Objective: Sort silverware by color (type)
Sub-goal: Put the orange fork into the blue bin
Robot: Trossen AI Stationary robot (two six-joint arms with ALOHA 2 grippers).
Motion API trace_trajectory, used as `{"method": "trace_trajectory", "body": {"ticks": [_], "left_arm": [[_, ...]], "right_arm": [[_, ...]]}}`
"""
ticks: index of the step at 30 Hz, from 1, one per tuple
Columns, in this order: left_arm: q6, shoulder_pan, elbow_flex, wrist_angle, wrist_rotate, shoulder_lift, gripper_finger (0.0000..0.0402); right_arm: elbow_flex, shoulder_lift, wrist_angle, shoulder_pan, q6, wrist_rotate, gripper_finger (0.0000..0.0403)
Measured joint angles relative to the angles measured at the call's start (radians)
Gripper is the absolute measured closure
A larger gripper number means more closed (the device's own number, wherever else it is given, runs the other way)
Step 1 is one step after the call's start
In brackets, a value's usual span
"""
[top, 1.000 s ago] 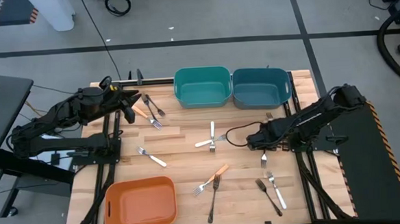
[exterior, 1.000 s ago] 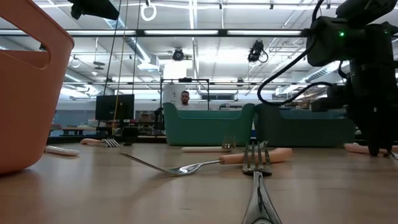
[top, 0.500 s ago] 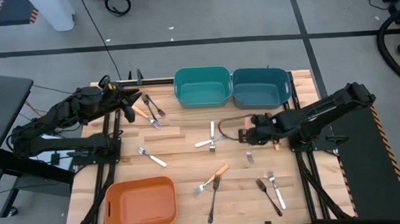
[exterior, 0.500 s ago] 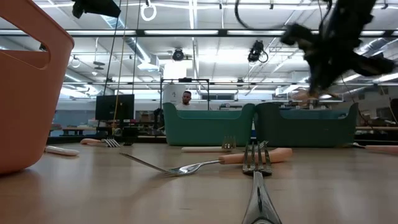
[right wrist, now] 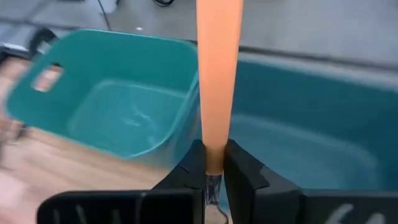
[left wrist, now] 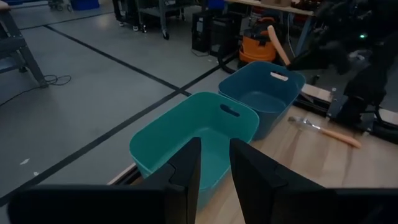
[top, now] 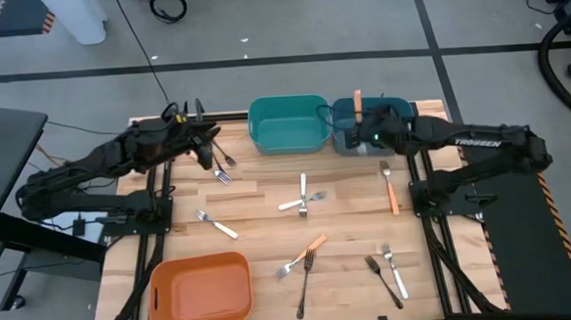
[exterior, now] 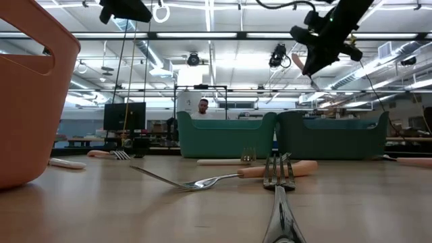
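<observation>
My right gripper (top: 360, 127) hangs over the near left corner of the blue bin (top: 387, 125) and is shut on an orange-handled fork (top: 358, 101). It also shows high up in the low view (exterior: 309, 62). My left gripper (top: 210, 151) hovers at the far left, beside two dark forks (top: 223, 164). Its fingers (left wrist: 214, 168) stand a little apart with nothing between them. Other silverware lies flat on the table: an orange-handled fork (top: 390, 187), crossed white-handled forks (top: 302, 196), a white-handled one (top: 215, 224), and several more near the front edge. My right gripper pinches the fork between its two fingers at the lower end of the orange handle (right wrist: 214, 158), where the handle meets the metal neck. The handle (right wrist: 219, 68) sticks out beyond the fingertips toward the table's far edge. The fork is lifted clear, above the blue bin.
A teal bin (top: 289, 140) stands against the blue one at the far edge. An orange bin (top: 200, 294) sits at the near left. Orange-handled (top: 303, 254), dark (top: 305, 284) and white-handled (top: 395, 272) forks lie near the front. A person (exterior: 201, 106) shows in the room behind.
My right gripper has risen from the table's right middle with the orange-handled fork, swung to the far edge over the blue bin, and rolled and turned. The fork is now lifted clear of the table. My left gripper has shifted a little toward the table's right.
</observation>
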Motion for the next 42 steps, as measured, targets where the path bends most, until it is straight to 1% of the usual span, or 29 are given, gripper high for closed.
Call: {"method": "trace_trajectory", "body": {"ticks": [3, 5, 9, 13, 20, 24, 32, 39, 42], "left_arm": [[-0.021, 0.029, 0.0, 0.025, 0.0, 0.019, 0.0308], [-0.032, 0.057, 0.0, 0.028, 0.0, 0.027, 0.0308], [-0.051, 0.105, 0.0, 0.025, 0.0, 0.026, 0.0308], [-0.052, 0.143, 0.0, 0.025, 0.0, 0.025, 0.0308], [-0.052, 0.189, 0.0, 0.024, 0.0, 0.025, 0.0308], [-0.052, 0.197, 0.0, 0.024, 0.0, 0.025, 0.0308], [-0.053, 0.198, 0.0, 0.024, 0.0, 0.025, 0.0308], [-0.053, 0.198, 0.0, 0.024, 0.0, 0.025, 0.0308], [-0.053, 0.198, 0.0, 0.024, 0.0, 0.025, 0.0308]], "right_arm": [[0.0, -0.003, 0.0, -0.099, -0.192, -0.032, 0.0366], [0.0, 0.003, -0.002, -0.157, -0.338, -0.075, 0.0366], [0.0, 0.028, -0.004, -0.254, -0.609, -0.209, 0.0366], [0.0, 0.059, -0.015, -0.327, -0.793, -0.312, 0.0366], [0.0, 0.161, -0.067, -0.421, -1.071, -0.384, 0.0365], [0.0, 0.25, -0.075, -0.454, -1.125, -0.435, 0.0364], [0.0, 0.399, -0.074, -0.461, -1.178, -0.406, 0.036], [0.0, 0.421, -0.07, -0.461, -1.115, -0.401, 0.0331], [0.001, 0.418, -0.073, -0.461, -1.085, -0.377, 0.0317]]}}
